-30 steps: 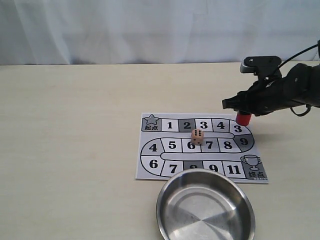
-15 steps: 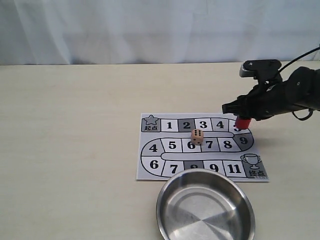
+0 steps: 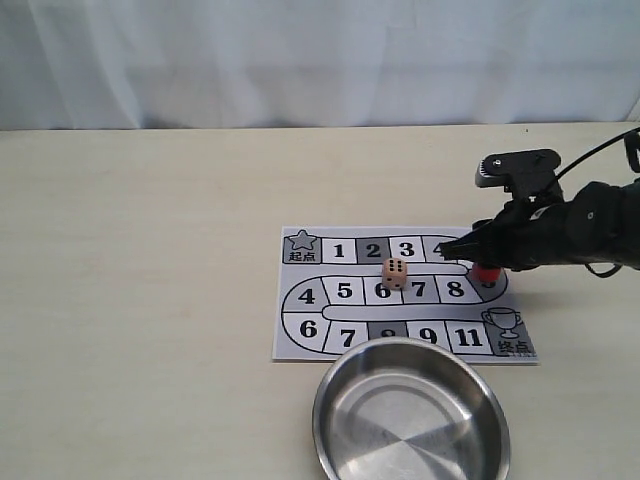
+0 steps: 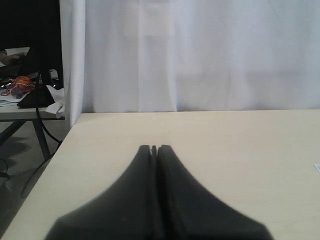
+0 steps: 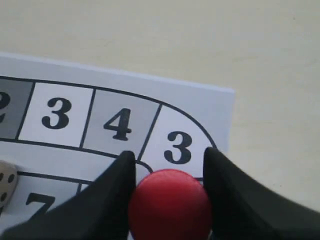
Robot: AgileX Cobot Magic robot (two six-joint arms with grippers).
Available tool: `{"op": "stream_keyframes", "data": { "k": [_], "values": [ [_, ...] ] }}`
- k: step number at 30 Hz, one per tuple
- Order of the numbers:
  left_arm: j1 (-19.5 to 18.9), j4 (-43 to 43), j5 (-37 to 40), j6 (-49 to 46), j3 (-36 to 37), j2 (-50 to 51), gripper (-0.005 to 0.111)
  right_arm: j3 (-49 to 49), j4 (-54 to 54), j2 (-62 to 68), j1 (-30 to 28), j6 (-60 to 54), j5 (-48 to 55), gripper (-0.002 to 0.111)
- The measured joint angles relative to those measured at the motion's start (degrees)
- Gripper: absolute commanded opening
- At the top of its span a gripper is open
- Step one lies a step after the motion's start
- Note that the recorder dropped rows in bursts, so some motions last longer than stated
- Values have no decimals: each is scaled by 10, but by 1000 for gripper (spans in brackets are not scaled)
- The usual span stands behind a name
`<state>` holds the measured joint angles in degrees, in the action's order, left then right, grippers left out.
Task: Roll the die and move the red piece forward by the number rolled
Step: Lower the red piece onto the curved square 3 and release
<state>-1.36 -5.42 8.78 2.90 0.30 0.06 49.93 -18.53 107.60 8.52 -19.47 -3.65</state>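
Observation:
The red piece (image 3: 487, 273) is a small red peg at the right end of the numbered paper board (image 3: 300, 340), over the curve near squares 3 and 9. My right gripper (image 3: 478, 256) is shut on it. In the right wrist view the red piece (image 5: 170, 205) fills the gap between both black fingers (image 5: 225, 192) of the right gripper (image 5: 169, 159); whether it touches the board I cannot tell. The die (image 3: 395, 272), a light wooden cube, rests on the board near squares 6 and 7; the die (image 5: 6, 182) also shows in the right wrist view. My left gripper (image 4: 154, 148) is shut and empty over bare table.
A round metal bowl (image 3: 345, 385) stands at the front, overlapping the board's near edge. A white curtain (image 3: 300, 60) backs the table. The left wrist view shows the table's side edge (image 4: 55, 155) with clutter beyond it.
My right gripper has carried the red piece toward the front of the table, from beside the upper square 3 down along the board's right curve to near square 9. The die has not moved.

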Motion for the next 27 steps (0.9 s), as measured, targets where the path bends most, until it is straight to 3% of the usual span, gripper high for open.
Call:
{"op": "stream_keyframes", "data": {
  "k": [18,27],
  "values": [
    [0,0,0,0,0,0,0,1,-1,28,8,-6,-32,4],
    [0,0,0,0,0,0,0,1,-1,27,8,-6,-26,22]
  ]
}}
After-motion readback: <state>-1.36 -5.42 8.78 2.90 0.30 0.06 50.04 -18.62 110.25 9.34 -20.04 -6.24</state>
